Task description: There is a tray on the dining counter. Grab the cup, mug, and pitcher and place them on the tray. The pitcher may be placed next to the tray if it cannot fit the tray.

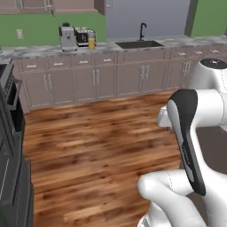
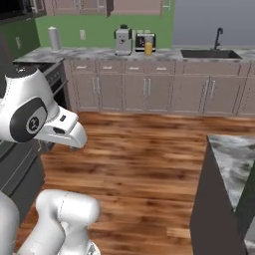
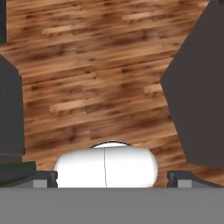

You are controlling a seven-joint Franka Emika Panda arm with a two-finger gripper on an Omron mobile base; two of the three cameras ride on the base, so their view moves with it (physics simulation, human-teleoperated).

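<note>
On the far counter [image 1: 44, 51] at my left, the yellow-orange pitcher [image 1: 91, 42] stands just beside the toaster, left of the sink [image 1: 138, 44]. My gripper [image 3: 112, 181] hangs over bare wood floor [image 3: 87, 87], its fingers [image 3: 179, 178] spread wide, holding nothing.

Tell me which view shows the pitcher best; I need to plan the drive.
The right base view: the pitcher stands unobstructed on the far counter beside the toaster. The left base view shows it too, about as large. The hand view looks down at the floor.
</note>
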